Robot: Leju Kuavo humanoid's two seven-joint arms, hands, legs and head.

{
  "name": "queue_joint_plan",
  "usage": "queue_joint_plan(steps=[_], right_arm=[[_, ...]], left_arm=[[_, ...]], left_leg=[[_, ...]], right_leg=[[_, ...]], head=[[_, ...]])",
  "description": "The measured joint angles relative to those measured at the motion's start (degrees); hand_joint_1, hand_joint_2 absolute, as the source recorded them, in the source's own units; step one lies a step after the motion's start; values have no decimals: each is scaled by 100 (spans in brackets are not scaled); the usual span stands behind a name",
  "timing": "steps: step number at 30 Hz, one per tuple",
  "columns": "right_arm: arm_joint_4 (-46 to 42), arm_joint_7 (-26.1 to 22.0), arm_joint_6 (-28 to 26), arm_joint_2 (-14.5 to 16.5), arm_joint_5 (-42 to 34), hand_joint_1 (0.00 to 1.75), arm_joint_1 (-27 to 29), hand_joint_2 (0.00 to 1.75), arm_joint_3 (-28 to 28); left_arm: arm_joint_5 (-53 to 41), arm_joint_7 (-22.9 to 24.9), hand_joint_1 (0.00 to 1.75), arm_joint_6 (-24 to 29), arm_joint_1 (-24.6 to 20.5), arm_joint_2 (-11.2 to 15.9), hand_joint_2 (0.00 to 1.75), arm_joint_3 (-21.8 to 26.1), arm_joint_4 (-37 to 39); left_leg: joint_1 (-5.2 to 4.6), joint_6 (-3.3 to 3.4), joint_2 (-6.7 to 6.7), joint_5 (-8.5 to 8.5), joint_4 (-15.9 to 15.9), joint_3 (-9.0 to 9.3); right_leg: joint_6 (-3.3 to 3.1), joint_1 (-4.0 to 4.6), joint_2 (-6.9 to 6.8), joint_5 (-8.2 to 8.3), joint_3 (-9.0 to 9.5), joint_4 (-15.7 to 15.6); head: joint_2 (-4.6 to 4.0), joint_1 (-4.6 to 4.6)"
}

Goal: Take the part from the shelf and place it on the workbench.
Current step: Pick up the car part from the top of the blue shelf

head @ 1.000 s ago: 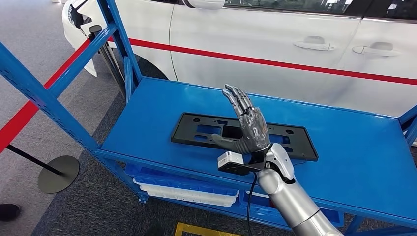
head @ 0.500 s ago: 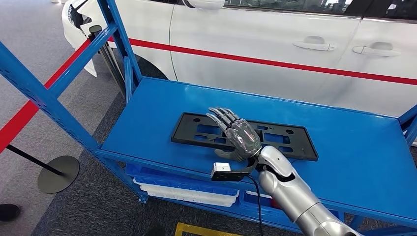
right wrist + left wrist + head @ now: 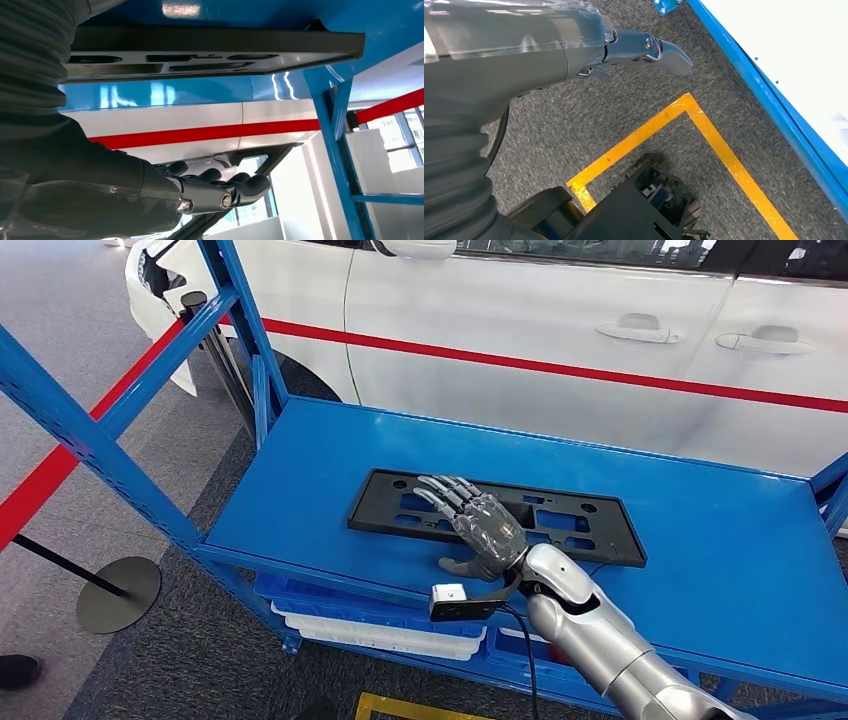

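Blue shelf [image 3: 700, 540] beside white car [image 3: 560, 330]: black part [image 3: 590, 530] lying flat on top. Right robot hand [image 3: 478, 523] over part, released, fingers spread. Left robot hand [image 3: 549, 55]: released, above floor.

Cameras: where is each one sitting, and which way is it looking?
Head view: high on the robot, looking forward and down at the blue shelf, the black part and a white car; shows the right hand open over the part.
Left wrist view: behind the hanging left hand, facing grey carpet with yellow floor tape.
Right wrist view: behind the right hand, turned upside down, facing the part.
Shared: head and right wrist views both show the part, shelf and car.
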Motion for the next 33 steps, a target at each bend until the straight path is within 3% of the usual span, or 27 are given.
queue_joint_plan(steps=[7,18,33], right_arm=[[1,72,-34,4,-3,0,0,175,99],[17,538,-607,220,61,0,-2,175,105],[17,574,-806,275,57,0,60,175,-15]], left_arm=[[-2,-22,0,7,-1,-12,175,33,0],[-51,-74,0,-20,0,-17,175,144,0],[-36,-167,0,-33,11,-20,175,245,0]], left_leg=[[0,0,0,0,0,-2],[0,0,0,0,0,-2],[0,0,0,0,1,-3]], right_leg=[[1,0,0,1,0,0],[1,1,0,1,0,0],[2,0,0,1,-1,0]], head=[[0,0],[0,0],[0,0]])
